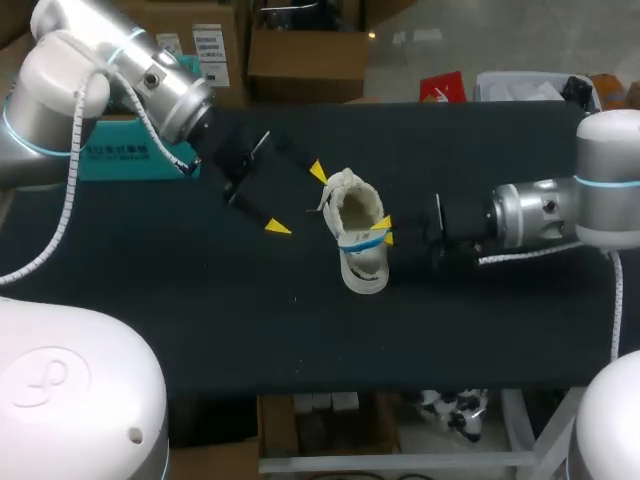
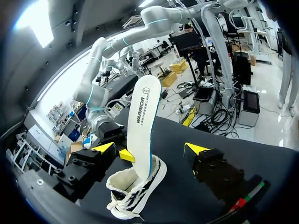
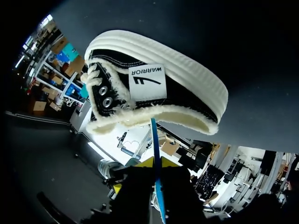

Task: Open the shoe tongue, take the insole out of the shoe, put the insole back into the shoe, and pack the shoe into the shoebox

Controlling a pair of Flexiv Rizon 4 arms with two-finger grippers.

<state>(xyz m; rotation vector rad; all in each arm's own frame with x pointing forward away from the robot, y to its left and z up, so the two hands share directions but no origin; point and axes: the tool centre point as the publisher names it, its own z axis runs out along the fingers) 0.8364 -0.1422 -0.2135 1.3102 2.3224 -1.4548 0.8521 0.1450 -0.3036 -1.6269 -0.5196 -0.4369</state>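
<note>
One shoe (image 2: pixel 140 189), one insole (image 2: pixel 145 126), one teal box (image 1: pixel 110 160), one dark tabletop (image 1: pixel 200 320); two pincers, one left pincer (image 1: pixel 298 200), one right pincer (image 1: pixel 382 232); four yellow tips (image 1: pixel 277 228) altogether

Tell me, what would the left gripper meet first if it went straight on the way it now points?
Most likely the insole, which stands upright out of the shoe, straight ahead of the open left gripper. Depth is unclear, so the shoe's rim might come first.
</note>
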